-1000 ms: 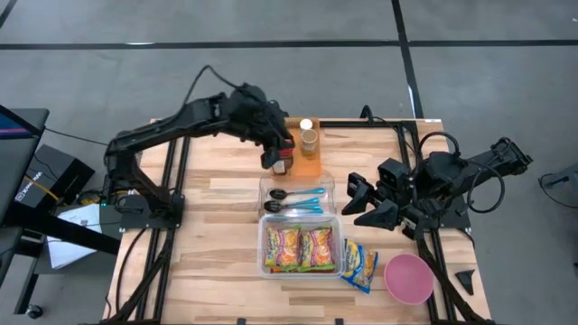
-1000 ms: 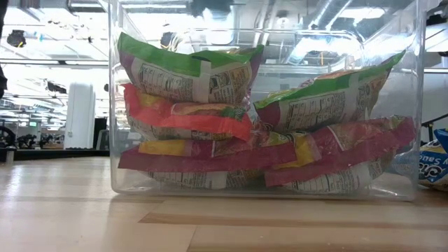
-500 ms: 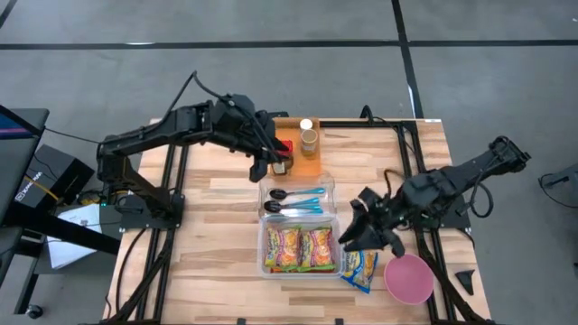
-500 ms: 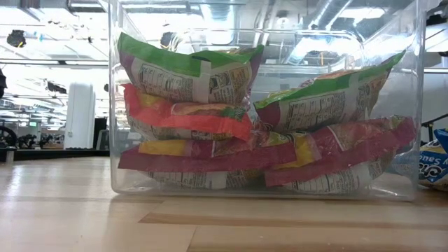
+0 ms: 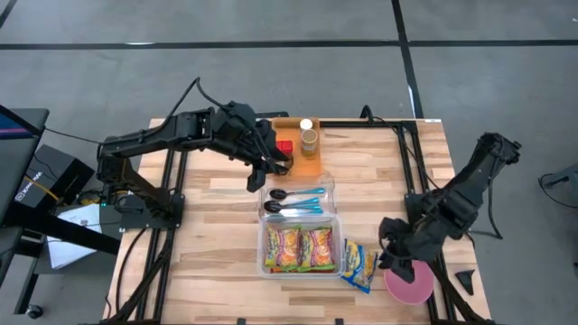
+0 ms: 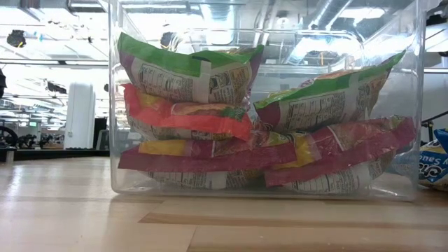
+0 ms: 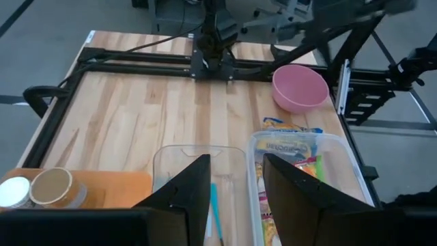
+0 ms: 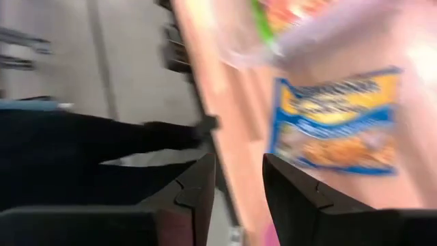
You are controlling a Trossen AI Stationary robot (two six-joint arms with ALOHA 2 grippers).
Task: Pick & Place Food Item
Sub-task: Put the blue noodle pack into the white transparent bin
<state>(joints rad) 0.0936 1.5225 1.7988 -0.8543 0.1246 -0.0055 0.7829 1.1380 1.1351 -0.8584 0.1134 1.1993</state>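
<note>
A blue-and-yellow snack packet (image 5: 359, 266) lies flat on the table, between the clear bin (image 5: 264, 246) of green-and-red snack packets (image 5: 300, 248) and a pink bowl (image 5: 411, 282). My right gripper (image 5: 394, 262) hangs open well above the bowl's left rim, beside the packet (image 8: 334, 123), and holds nothing. My left gripper (image 5: 261, 175) hovers open and empty over the table's far middle, by the small clear tray (image 5: 327, 185) holding spoons. The low view shows the bin (image 6: 122, 105) full of packets and the blue packet's edge (image 6: 435, 164).
An orange tray (image 5: 312, 164) at the far edge carries a tan-lidded jar (image 5: 309, 140), a white lid (image 5: 306, 125), a red item (image 5: 284, 147) and a dark bottle (image 5: 282, 165). Black frame rails (image 5: 404, 153) run along the table's sides. Bare wood lies at the near left.
My right gripper has swung from the table's right middle toward the near edge and down, tipping to point downward, and now hangs by the pink bowl and the blue packet. My left gripper has drawn a little toward the near edge.
</note>
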